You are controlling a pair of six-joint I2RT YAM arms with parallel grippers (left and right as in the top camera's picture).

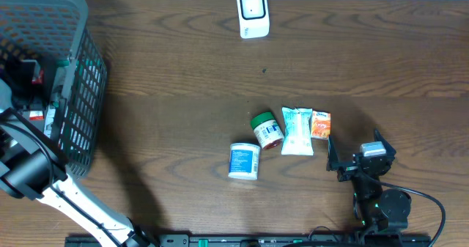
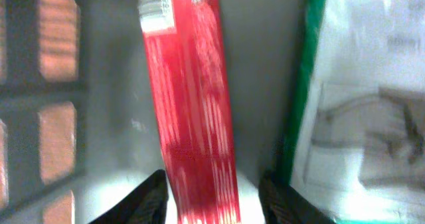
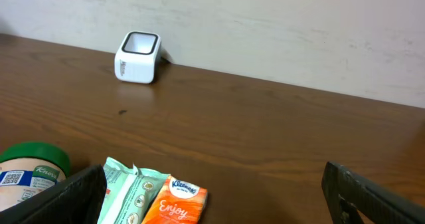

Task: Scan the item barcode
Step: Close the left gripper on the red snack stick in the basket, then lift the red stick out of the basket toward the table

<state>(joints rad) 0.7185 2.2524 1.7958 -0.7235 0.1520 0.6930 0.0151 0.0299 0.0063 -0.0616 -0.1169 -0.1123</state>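
Inside the basket (image 1: 82,34), the red pack (image 2: 189,98) is being straddled by the left tool (image 2: 212,204). Its jaws are being held apart, with one finger (image 2: 149,201) close against the pack's edge and a gap being left on the other side, so no firm grip is being shown. Just to this tool's right, the pack is being crowded by a white bag (image 2: 372,84) with a green edge. To the tool's left, the way is being closed off by the basket's grid wall. From overhead, the tool itself is being seen inside the basket.

The right tool (image 1: 355,155) is being held wide open and empty, well above the table (image 1: 183,71). Just ahead of it and to its left, an orange pack (image 1: 320,124) and a teal pack (image 1: 297,130) are lying side by side, touching. Further to its left, a green-lidded jar (image 1: 267,130) and a white jar (image 1: 244,161) are lying on their sides. The scanner (image 1: 253,13) is standing well ahead of this tool at the table's back edge, well apart from the basket.
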